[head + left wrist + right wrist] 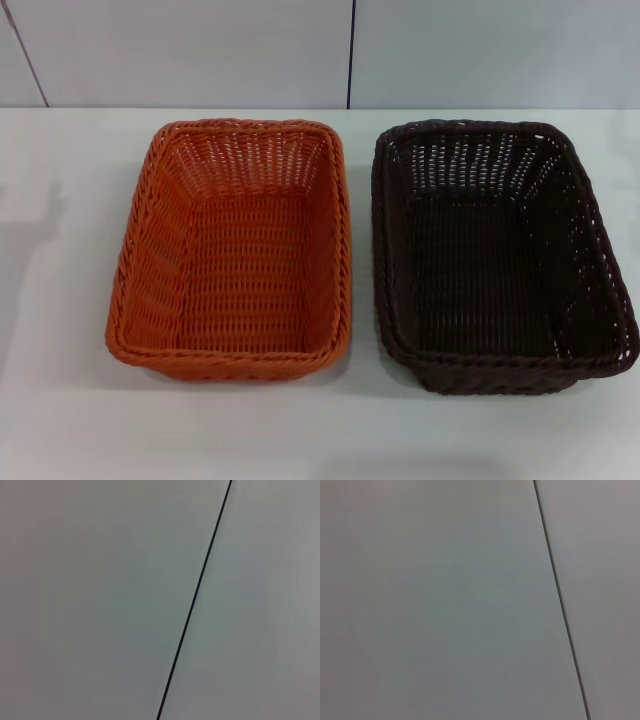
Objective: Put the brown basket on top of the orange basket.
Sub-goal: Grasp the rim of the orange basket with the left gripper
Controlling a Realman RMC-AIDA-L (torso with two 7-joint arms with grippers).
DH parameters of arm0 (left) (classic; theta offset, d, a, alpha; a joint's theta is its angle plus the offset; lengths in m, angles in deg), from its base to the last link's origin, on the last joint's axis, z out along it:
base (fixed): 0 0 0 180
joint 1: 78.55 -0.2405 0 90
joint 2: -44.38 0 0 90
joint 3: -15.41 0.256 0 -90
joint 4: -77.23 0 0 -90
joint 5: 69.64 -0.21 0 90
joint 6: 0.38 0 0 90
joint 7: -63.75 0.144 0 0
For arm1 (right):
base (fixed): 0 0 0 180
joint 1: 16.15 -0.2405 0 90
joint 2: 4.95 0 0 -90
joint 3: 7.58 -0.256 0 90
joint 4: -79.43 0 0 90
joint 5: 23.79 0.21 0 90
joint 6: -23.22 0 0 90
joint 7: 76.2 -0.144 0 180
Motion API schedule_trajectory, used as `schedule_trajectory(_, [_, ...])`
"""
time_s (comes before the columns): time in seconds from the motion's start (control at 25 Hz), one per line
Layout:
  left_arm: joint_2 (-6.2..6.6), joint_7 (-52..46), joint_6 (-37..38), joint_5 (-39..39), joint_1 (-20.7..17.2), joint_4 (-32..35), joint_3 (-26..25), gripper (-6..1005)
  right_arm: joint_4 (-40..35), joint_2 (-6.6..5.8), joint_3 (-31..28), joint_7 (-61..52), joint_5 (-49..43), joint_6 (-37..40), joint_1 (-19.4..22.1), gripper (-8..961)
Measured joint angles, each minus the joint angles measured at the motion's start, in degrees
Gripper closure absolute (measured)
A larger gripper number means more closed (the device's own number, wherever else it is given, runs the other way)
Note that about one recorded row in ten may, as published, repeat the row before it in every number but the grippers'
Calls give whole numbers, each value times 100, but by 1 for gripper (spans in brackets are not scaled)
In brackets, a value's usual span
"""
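Out of sight in the head view and in both wrist views alike. Nothing to tell of casing colour, shape, cables, screws or markings on either arm or on the trunk.

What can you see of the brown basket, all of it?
The brown basket is dark chocolate-brown, rectangular, woven plastic-looking wicker with a braided rim and sloping openwork sides. It sits upright and empty on the white table, on the robot's right, beside the orange basket with a narrow gap between them. No gripper touches it.

orange basket (232, 250) apparently just left of brown basket (497, 255)
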State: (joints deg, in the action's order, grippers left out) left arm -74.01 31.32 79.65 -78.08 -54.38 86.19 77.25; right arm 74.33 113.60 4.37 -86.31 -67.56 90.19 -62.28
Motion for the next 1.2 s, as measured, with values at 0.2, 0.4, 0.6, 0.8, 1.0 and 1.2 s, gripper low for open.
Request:
schedule_trajectory(0.2, [0, 0, -7, 0, 0, 0, 49, 185, 0, 0, 0, 0, 0, 0, -13, 378])
schedule_trajectory(0.4, [0, 0, -14, 0, 0, 0, 56, 185, 0, 0, 0, 0, 0, 0, -21, 378])
schedule_trajectory(0.6, [0, 0, -15, 0, 0, 0, 56, 185, 0, 0, 0, 0, 0, -7, -41, 378])
schedule_trajectory(0.8, [0, 0, -20, 0, 0, 0, 56, 186, 0, 0, 0, 0, 0, -39, -54, 377])
schedule_trajectory(1.0, [0, 0, -23, 0, 0, 0, 56, 186, 0, 0, 0, 0, 0, -52, -57, 377])
schedule_trajectory(1.2, [0, 0, -23, 0, 0, 0, 71, 185, 0, 0, 0, 0, 0, -53, -57, 377])
